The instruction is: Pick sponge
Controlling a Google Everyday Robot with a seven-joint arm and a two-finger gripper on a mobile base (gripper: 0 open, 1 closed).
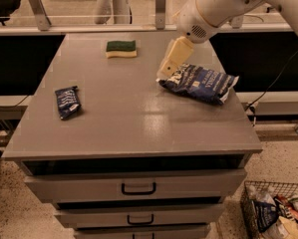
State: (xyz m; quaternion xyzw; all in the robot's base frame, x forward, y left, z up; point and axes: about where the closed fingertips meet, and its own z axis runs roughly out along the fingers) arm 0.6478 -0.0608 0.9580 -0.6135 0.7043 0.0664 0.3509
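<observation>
Looking down on the grey cabinet [138,121], I find its lowest drawer cut off by the bottom edge. My arm [213,9] is cropped at the top right. The blue bag [201,83] lies right of centre, with my gripper [164,73] at its left end; whether touching it or not, released or clenched, I cannot tell. A wire basket [273,185] is clipped at the lower right. The sponge [121,49] sits near the far edge, well apart from the gripper. A dark packet [67,102] lies left.
</observation>
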